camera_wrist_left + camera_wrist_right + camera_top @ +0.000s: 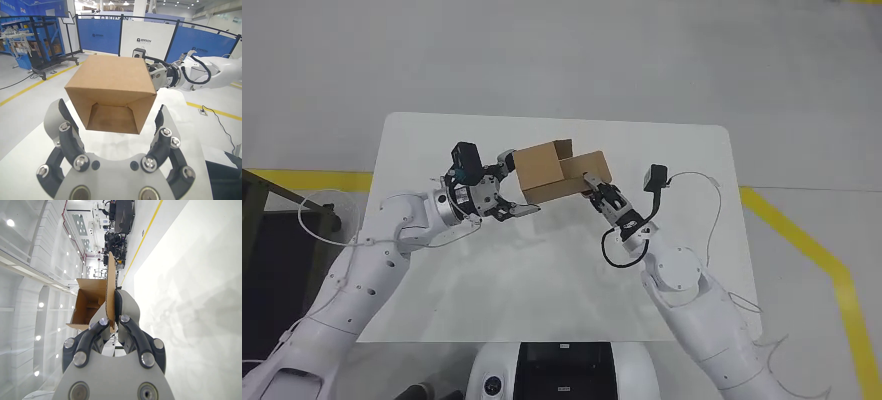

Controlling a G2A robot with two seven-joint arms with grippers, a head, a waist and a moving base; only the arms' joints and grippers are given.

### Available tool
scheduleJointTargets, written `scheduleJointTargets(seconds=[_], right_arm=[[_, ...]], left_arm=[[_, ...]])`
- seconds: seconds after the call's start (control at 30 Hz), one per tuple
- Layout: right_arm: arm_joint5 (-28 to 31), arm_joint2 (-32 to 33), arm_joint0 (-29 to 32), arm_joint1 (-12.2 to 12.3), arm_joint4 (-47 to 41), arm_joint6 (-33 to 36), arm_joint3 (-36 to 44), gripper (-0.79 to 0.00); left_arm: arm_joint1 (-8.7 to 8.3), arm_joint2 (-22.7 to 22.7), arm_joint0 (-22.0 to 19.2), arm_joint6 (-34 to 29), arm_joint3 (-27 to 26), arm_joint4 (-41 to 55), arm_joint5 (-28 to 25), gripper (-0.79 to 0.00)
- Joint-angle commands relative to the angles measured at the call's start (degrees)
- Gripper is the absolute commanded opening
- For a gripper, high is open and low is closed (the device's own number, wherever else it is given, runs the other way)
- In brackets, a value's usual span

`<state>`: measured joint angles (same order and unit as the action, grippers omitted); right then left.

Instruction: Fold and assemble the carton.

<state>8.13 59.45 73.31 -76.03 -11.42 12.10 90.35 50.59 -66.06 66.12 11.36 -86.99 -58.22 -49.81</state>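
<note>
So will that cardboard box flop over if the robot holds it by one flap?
Probably stiff: the carton holds its square shape while the right gripper pinches just one flap. Likely light, since it looks empty inside. The flap may bend at its crease if pushed.

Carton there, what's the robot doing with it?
The right gripper is shut on one flap of the carton, holding it over the table. The left gripper is open and faces the carton's other end without touching it. The carton is opened into a box shape, with flaps on the right gripper's side not yet folded shut.
</note>
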Motion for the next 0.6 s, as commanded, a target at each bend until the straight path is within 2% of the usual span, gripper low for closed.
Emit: scheduleJointTargets(seconds=[0.0,0.57], right_arm=[[0.0,0.1,0.0,0.0,0.0,0.5,-0.1,-0.785],[-0.6,0.9,0.5,-0.2,0.1,2.6,-0.2,-0.785]], left_arm=[[0.10,0.0,-0.1,-0.2,0.2,0.3,-0.5,0.000],[0.84,-0.1,-0.2,-0.6,0.6,-0.6,-3.0,0.000]])
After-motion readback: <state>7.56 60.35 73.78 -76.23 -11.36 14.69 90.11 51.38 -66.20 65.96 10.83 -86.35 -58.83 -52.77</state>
